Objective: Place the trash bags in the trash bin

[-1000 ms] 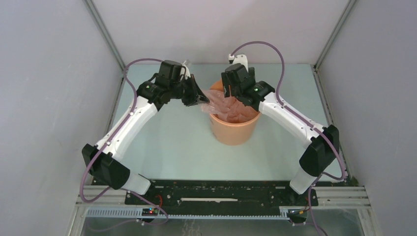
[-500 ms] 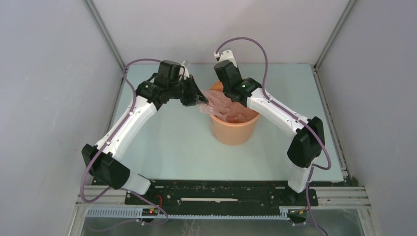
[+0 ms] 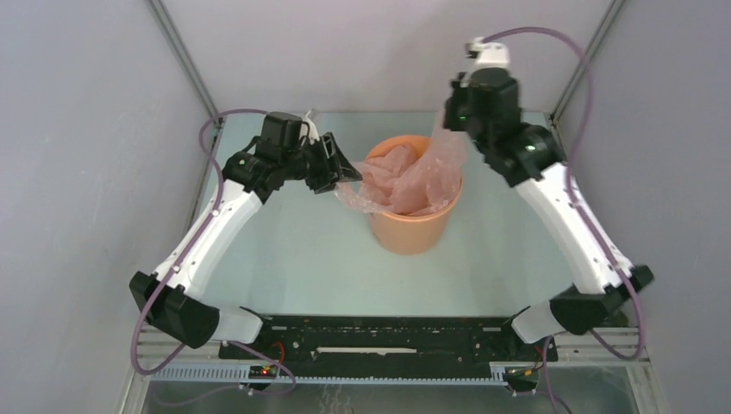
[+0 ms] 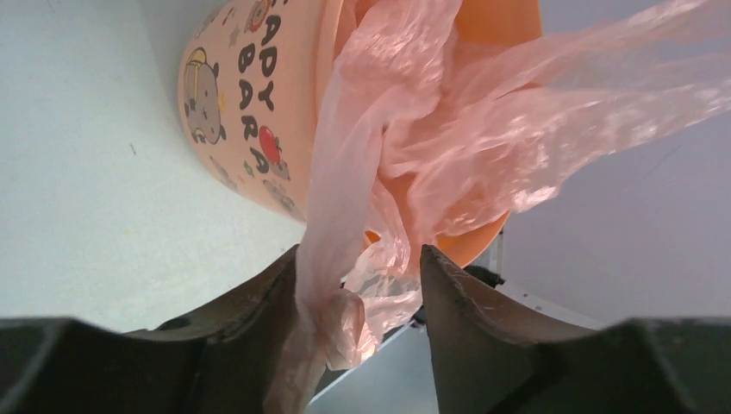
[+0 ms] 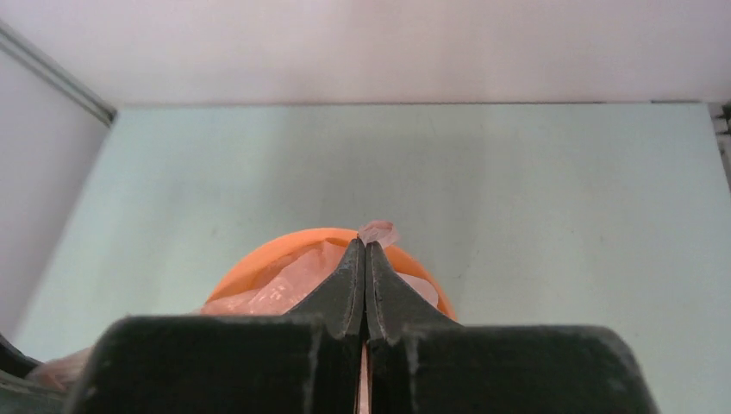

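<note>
Top external view, left to right. My left gripper (image 3: 340, 172) stands just left of the trash bin (image 3: 412, 231). A second ago it was clamped on the edge of the trash bag (image 3: 405, 177); now its jaws are parted. In the left wrist view the left gripper (image 4: 360, 259) shows a gap between its fingers (image 4: 259, 319), and a twisted strand of the trash bag (image 4: 345, 198) hangs loose through that gap, no longer pinched.

The bin sits mid-table (image 3: 293, 250). Pale-pink film fills its mouth and spills over the left rim.

My right gripper (image 3: 450, 131) was open and low over the bin a second ago. It has since clenched and risen to the far right, drawing a sheet of film up with it. In the right wrist view the right gripper (image 5: 366, 246) is pressed shut on a sliver of the trash bag (image 5: 377, 231), with the trash bin (image 5: 259, 269) below.

I judge that the hold has passed from left to right, so the bag hangs from one side only. It is partly in the bin and not yet seated.

Writing: the wall of the trash bin (image 4: 250, 112) carries lettering (image 4: 252, 95) that reads "…APY / BARA", its first letters cut off. Beside it is a cartoon animal (image 4: 200, 86).
</note>
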